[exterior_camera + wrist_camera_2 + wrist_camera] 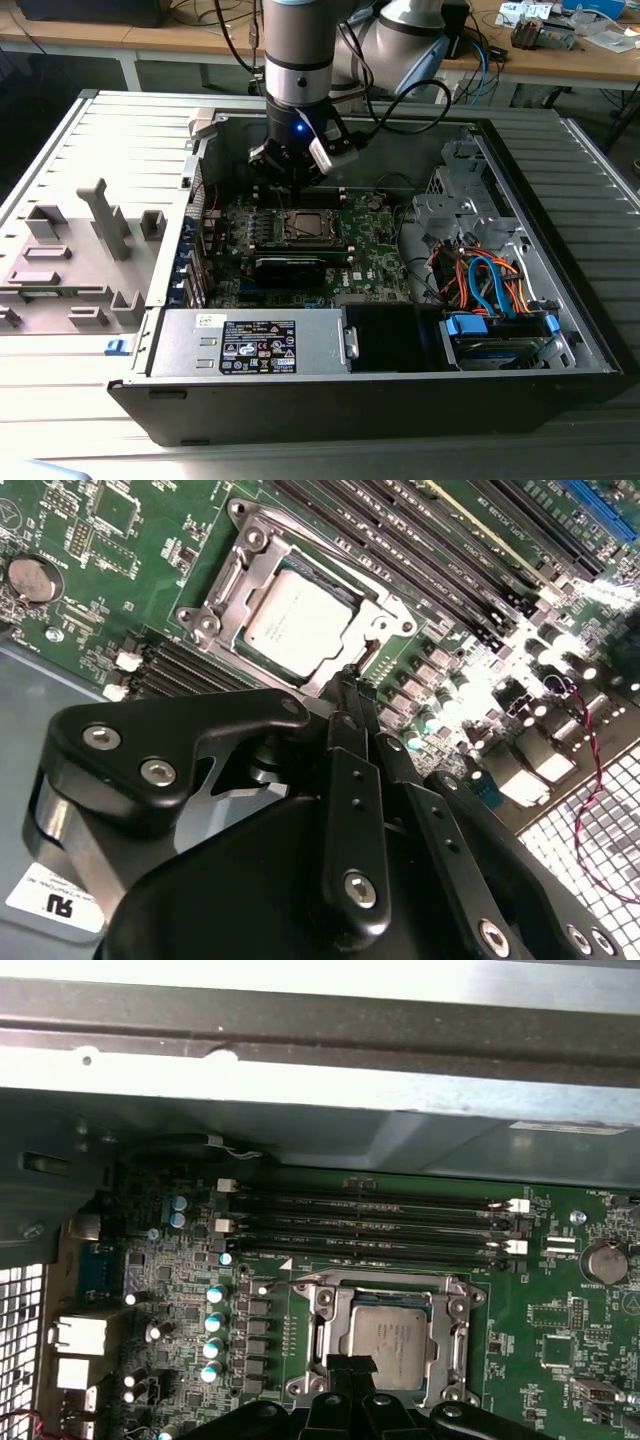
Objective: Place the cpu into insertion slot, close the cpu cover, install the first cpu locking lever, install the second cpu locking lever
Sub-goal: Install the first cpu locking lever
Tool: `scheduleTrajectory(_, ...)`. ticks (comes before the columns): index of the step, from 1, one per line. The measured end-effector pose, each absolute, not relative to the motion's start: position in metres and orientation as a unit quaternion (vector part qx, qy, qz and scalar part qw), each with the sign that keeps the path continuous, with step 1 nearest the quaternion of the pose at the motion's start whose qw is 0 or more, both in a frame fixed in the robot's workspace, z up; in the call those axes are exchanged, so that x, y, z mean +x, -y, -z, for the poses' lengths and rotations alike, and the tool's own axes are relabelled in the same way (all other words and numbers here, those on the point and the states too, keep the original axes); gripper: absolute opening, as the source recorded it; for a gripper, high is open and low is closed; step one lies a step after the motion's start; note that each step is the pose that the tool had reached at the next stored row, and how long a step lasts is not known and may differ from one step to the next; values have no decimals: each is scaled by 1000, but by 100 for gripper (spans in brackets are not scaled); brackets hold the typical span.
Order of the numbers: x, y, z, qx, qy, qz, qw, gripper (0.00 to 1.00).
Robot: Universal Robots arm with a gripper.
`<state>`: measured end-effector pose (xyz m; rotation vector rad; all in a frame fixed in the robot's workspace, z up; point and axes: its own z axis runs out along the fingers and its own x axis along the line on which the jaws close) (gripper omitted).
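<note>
Grey slatted tabletop (pixel 60 400) carries the opened computer case (pixel 590 350) you are working in, and nearest the exterior camera you see its silver power supply box (pixel 255 343) with a bundle of orange and blue cables (pixel 490 285) toward the exterior view's right. Past that lies the green circuit board (pixel 375 250), where the cpu (pixel 297 620) sits flat in the insertion slot (pixel 375 660), its silver-grey top showing through the window of the cpu cover (pixel 245 565), which lies down over it. Your pincer (pixel 345 680) hangs just above the slot's near edge in both wrist views, its black fingers (pixel 340 720) drawn together to a narrow tip and holding nothing. Beyond the slot run the long black memory slots (pixel 370 1225), then the case's grey metal wall (pixel 320 1110). Farthest back, a wooden desk (pixel 560 60) holds loose cables.
</note>
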<state>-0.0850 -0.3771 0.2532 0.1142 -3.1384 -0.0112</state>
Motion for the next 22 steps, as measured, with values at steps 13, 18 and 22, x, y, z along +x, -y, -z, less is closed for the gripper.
scheduleTrajectory(13, -91, 377, -253, 36, 999, 4, 1, 11)
scheduleTrajectory(18, -92, 377, -253, 36, 999, 4, 1, 11)
scheduleTrajectory(22, -93, 377, -253, 36, 999, 4, 1, 11)
